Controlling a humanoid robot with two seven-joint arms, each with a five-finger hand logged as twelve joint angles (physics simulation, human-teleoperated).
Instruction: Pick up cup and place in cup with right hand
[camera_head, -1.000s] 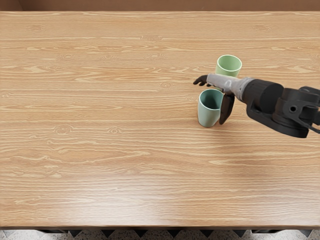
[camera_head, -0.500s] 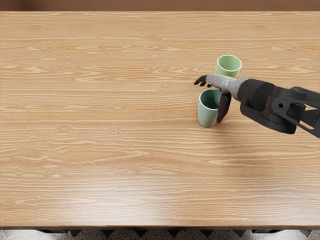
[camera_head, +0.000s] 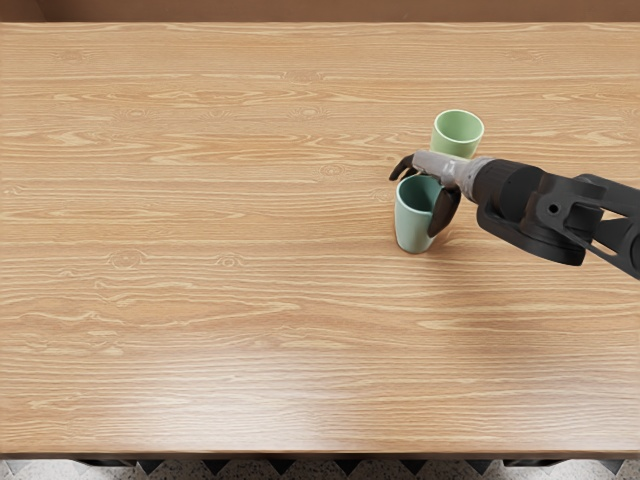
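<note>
Right hand: you have it (camera_head: 438, 166) at the teal cup, palm side toward the cup, gripping it from above and beyond.
Fingers: dark and bent (camera_head: 402, 167), they curve down past the far left part of the teal cup's rim; your view hides where their inner sides meet the wall.
Thumb: dark and broad (camera_head: 444, 212), it lies along the teal cup's right side, opposite the fingers, overlapping the rim in your view.
Teal cup: just on the near side of your hand, between fingers and thumb (camera_head: 413, 222); it stands about upright, mouth up, its base at the tabletop.
Green cup: just beyond your hand, mouth up and upright (camera_head: 458, 130); the hand covers its lower part, so you cannot see its base.
Cups together: apart, one on each side of your hand, neither inside the other.
Right arm: black past the pale back of the hand (camera_head: 530, 215), it reaches in from the right of your hand.
Table: wood-grained, it spreads under and around your hand (camera_head: 200, 300).
Floor: a patterned strip, well apart from your hand, past the table's near edge (camera_head: 320, 470).
</note>
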